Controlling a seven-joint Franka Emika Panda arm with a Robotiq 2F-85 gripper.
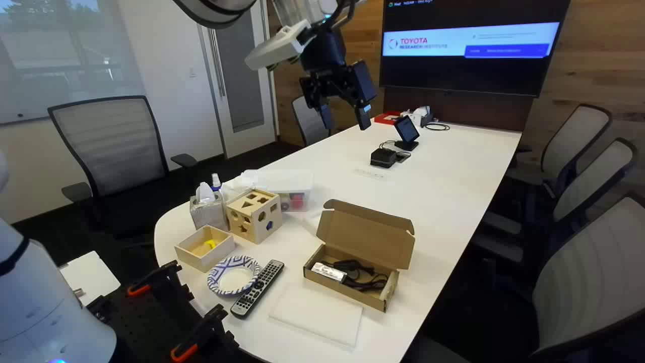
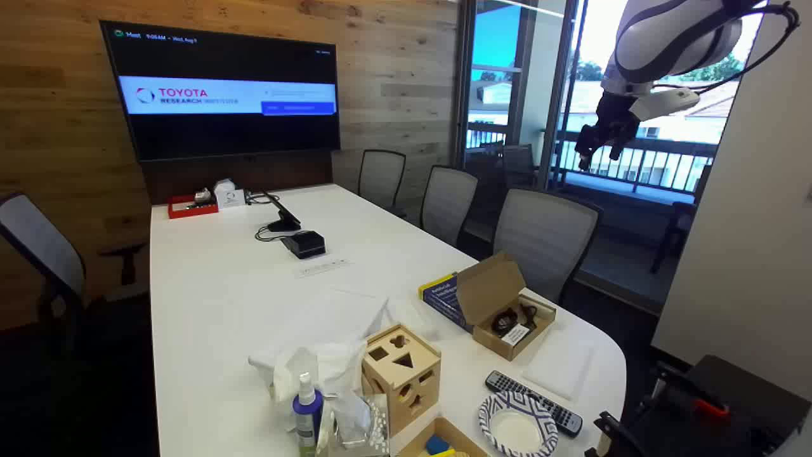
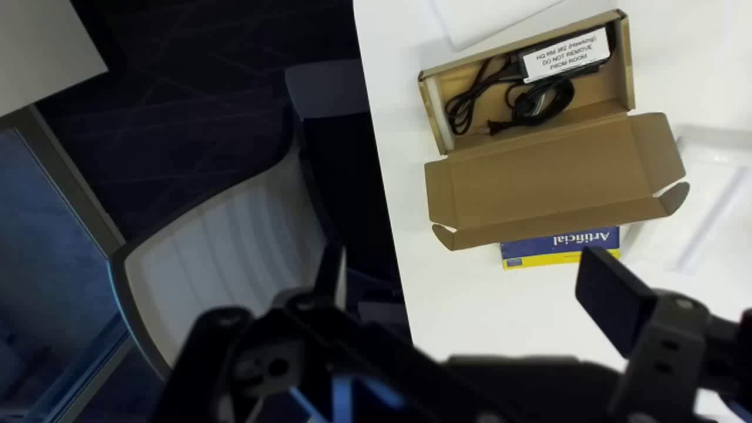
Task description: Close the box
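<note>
The brown rectangular cardboard box (image 1: 363, 243) stands open, near right on the white tabletop (image 1: 443, 166). Jaws: spread, empty. Off-centre pushing could buckle its cardboard side tabs (image 3: 657, 151), blocking closure.

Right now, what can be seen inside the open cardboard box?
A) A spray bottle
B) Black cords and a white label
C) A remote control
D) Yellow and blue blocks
B: the wrist view looks into the box and shows black cords and a white label inside, with the lid folded open.
</note>
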